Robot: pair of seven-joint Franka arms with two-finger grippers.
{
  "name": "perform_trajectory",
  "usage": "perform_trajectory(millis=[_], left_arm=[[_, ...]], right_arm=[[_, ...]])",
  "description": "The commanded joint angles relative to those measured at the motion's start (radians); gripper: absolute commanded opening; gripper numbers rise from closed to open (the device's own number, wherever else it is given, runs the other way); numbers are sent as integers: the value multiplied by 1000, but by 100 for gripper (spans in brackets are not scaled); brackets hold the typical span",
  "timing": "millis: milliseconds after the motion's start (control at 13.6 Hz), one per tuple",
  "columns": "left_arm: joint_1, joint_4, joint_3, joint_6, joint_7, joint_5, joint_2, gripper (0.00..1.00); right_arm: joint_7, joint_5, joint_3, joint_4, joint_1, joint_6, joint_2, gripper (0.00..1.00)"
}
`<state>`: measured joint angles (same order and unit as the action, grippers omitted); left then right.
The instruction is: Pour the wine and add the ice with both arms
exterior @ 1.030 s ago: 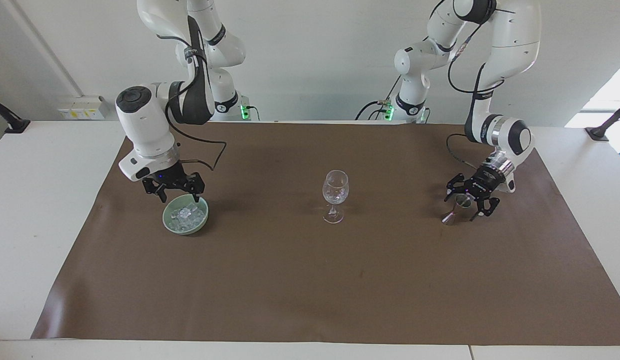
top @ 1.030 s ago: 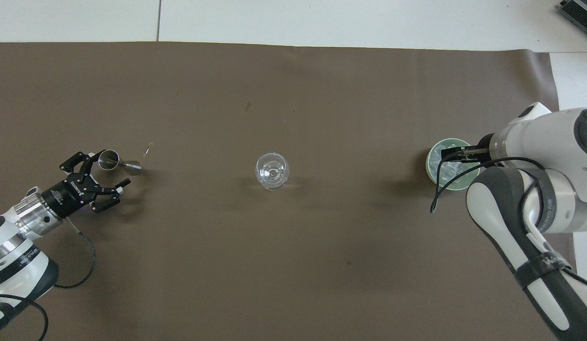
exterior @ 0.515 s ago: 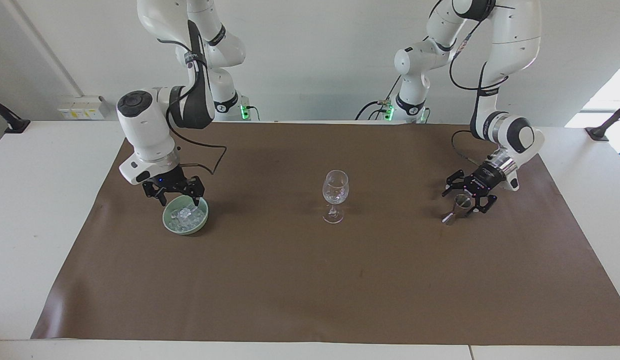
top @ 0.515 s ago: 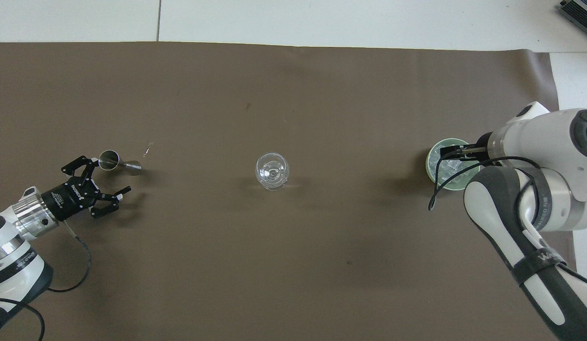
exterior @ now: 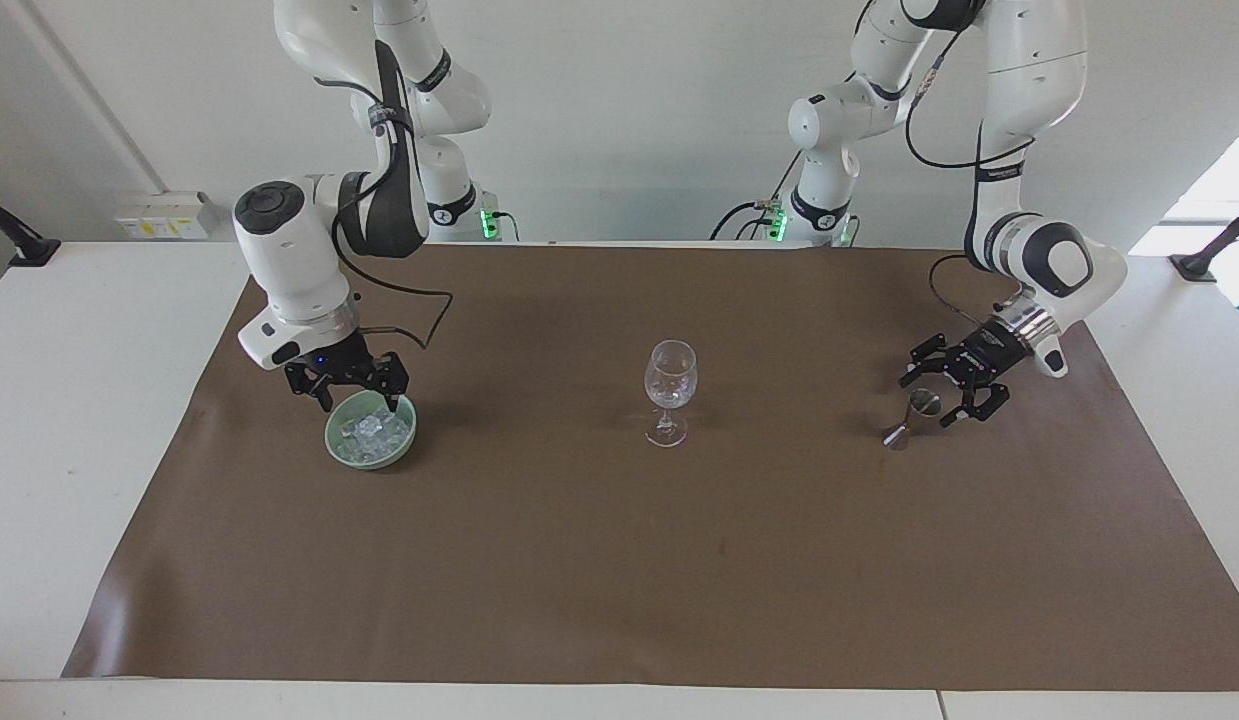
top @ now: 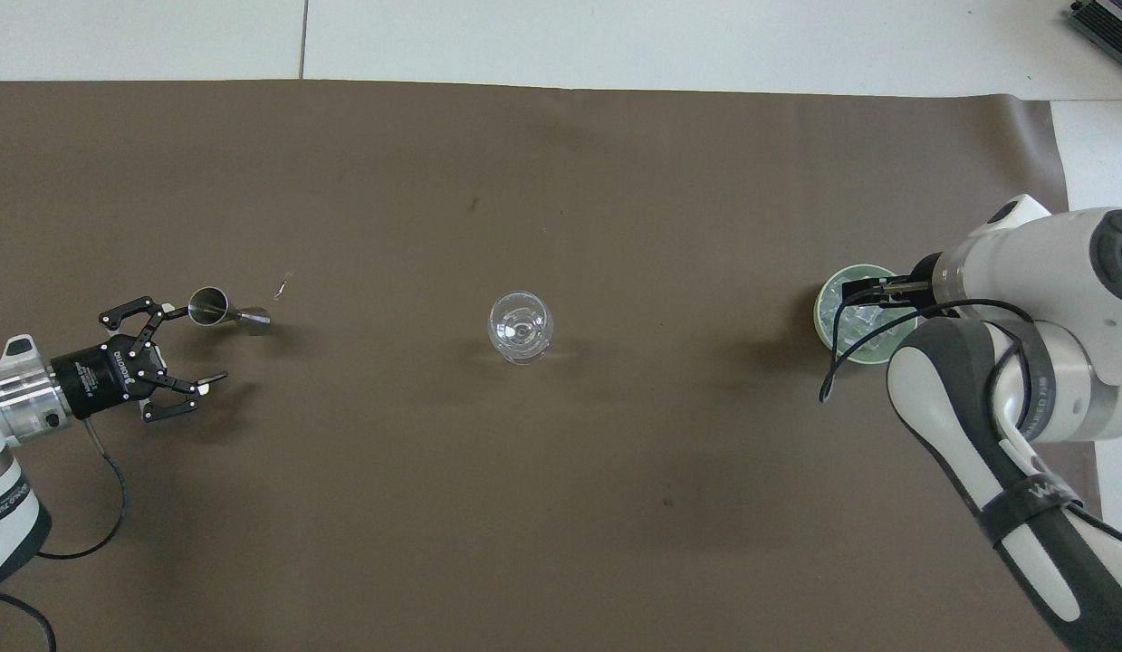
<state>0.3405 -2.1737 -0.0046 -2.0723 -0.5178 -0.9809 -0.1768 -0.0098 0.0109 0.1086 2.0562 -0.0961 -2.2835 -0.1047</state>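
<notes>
A clear stemmed glass (exterior: 670, 385) stands mid-mat; it also shows in the overhead view (top: 520, 326). A green bowl (exterior: 336, 447) holds a heap of clear ice (exterior: 374, 428) toward the right arm's end. My right gripper (exterior: 357, 398) is open just above the bowl (top: 832, 335), with both fingertips clear of the ice. A small metal jigger (exterior: 909, 418) stands toward the left arm's end. My left gripper (exterior: 927, 400) is open and empty, low beside the jigger (top: 212, 308), and in the overhead view (top: 196, 342) one fingertip is close to its cup.
A brown mat (exterior: 619, 560) covers most of the white table (exterior: 79, 420). A tiny glinting scrap (top: 282, 288) lies on the mat just farther from the robots than the jigger. The right arm's forearm (top: 995, 435) hangs over the mat's edge by the bowl.
My left gripper has drawn back from the jigger toward the left arm's end of the table, still open. My right gripper sank slightly to the bowl, then stayed put.
</notes>
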Motion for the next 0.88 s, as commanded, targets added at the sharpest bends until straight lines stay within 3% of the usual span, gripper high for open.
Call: perform_trajectory(millis=[0, 368, 588, 809], left_arm=[[-3, 92, -9, -3, -1, 184, -9, 100], [-54, 277, -15, 75, 28, 525, 0, 100], [-92, 461, -17, 181, 22, 564, -13, 100], [-156, 549, -21, 195, 32, 701, 6, 100]], right_arm=[[-36, -8, -6, 10, 15, -24, 0, 100], [-38, -6, -6, 10, 15, -36, -13, 100], [-36, -6, -6, 10, 15, -83, -41, 100], [-42, -6, -6, 12, 15, -88, -47, 100]])
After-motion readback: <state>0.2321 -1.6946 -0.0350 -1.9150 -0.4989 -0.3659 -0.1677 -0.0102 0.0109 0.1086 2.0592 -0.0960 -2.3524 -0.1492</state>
